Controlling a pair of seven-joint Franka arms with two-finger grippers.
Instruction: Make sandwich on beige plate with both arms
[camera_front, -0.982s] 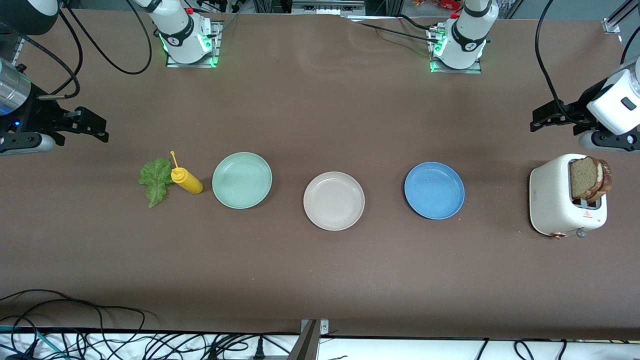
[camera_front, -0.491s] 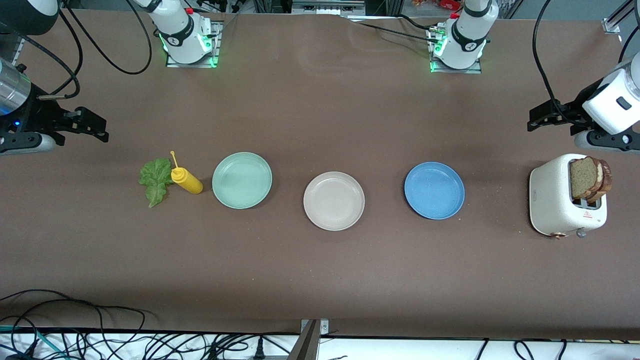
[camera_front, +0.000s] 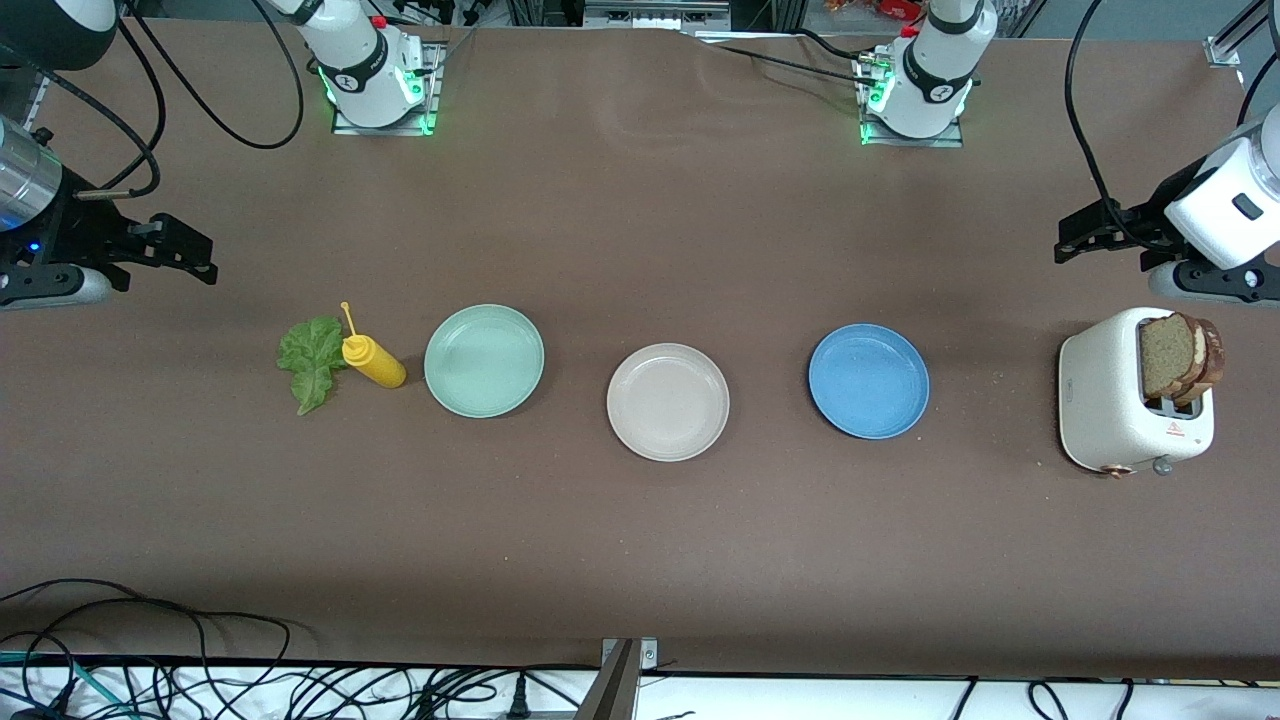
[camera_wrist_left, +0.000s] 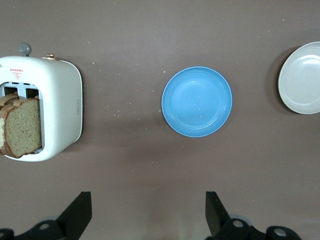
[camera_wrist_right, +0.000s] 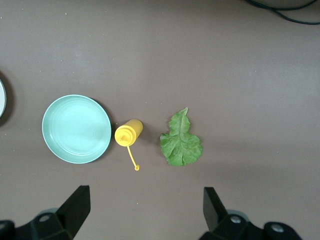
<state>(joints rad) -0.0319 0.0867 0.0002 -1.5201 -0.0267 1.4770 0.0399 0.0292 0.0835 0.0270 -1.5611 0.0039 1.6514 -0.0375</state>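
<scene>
Left gripper (camera_front: 1080, 240): jaws wide apart, nothing held, hanging over bare table at mid-height on the frame's edge, at the left arm's end. Just lower in frame, the toaster (camera_front: 1110, 400), with two bread slices (camera_front: 1180, 355) upright in its slots, flat faces stacked side by side. Clearly the nearer arm for the bread. Probably a top-down pinch across one slice's thickness, though the slices overlap too much to tell where one ends.

Right gripper (camera_front: 190, 255): equally wide, empty, waiting over bare table at the right arm's end. Lettuce leaf (camera_front: 310, 362) lower in frame, beside the yellow bottle (camera_front: 372, 362).

Beige plate (camera_front: 668, 402): mid-frame, bare, between mint plate (camera_front: 484, 360) and blue plate (camera_front: 868, 380).
</scene>
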